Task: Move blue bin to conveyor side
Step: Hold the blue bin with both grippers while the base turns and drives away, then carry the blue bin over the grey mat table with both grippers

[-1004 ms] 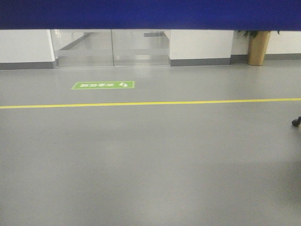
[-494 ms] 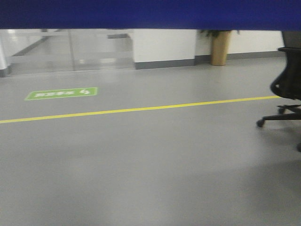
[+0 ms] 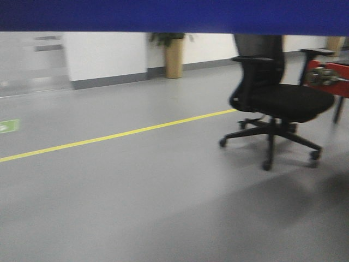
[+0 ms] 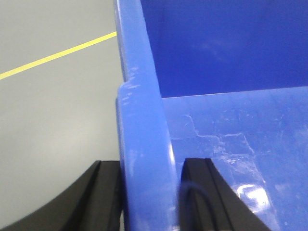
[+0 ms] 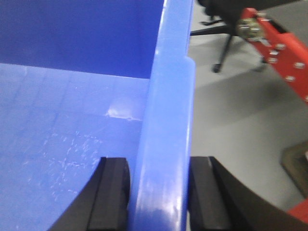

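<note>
Left fingers (image 4: 103,197) and right fingers (image 5: 113,197) pinch the blue bin (image 4: 144,139) walls.

Left end effector (image 4: 147,195) clamped on blue bin (image 4: 144,125) rim.

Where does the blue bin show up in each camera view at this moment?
Front-facing: the blue bin is the blue band along the top edge.
Left wrist: it fills the right side, with its rim running up the centre.
Right wrist: it fills the left side, with its rim right of centre.
Shared: yellow floor line, front and left wrist; black office chair, front and right wrist.
</note>
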Controlling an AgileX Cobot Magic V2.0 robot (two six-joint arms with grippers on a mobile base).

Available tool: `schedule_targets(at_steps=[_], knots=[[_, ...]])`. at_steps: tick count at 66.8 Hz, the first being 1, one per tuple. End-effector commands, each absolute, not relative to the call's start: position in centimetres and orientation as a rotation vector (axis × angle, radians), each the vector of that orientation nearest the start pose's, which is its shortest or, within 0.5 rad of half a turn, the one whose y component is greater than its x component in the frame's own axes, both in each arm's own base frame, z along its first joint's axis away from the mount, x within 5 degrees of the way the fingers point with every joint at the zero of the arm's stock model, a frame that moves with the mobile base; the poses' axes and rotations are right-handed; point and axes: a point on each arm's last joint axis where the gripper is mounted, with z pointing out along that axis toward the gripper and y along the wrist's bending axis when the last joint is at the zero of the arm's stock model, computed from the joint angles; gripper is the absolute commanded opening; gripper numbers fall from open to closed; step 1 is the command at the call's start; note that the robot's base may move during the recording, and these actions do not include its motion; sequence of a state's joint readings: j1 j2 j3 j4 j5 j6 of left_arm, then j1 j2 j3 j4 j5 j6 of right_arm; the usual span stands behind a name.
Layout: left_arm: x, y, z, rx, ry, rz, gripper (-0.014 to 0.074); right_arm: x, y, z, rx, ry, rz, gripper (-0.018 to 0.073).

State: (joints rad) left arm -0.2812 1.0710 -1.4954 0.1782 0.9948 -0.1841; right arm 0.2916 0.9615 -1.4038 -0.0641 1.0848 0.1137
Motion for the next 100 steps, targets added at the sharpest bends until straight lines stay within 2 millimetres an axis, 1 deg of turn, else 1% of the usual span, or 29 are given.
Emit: schedule_targets(at_steps=[1, 100], knots=[[17.81, -4.1, 50.91, 0.137, 1.88, -0.111, -0.0017, 14.81, 3.93, 50.27, -0.195, 1.834, 0.181, -0.0078], [17.85, -3.93, 50.93, 0.139, 1.876, -0.083, -0.0017, 14.8, 3.93, 50.27, -0.195, 1.834, 0.181, -0.0078]])
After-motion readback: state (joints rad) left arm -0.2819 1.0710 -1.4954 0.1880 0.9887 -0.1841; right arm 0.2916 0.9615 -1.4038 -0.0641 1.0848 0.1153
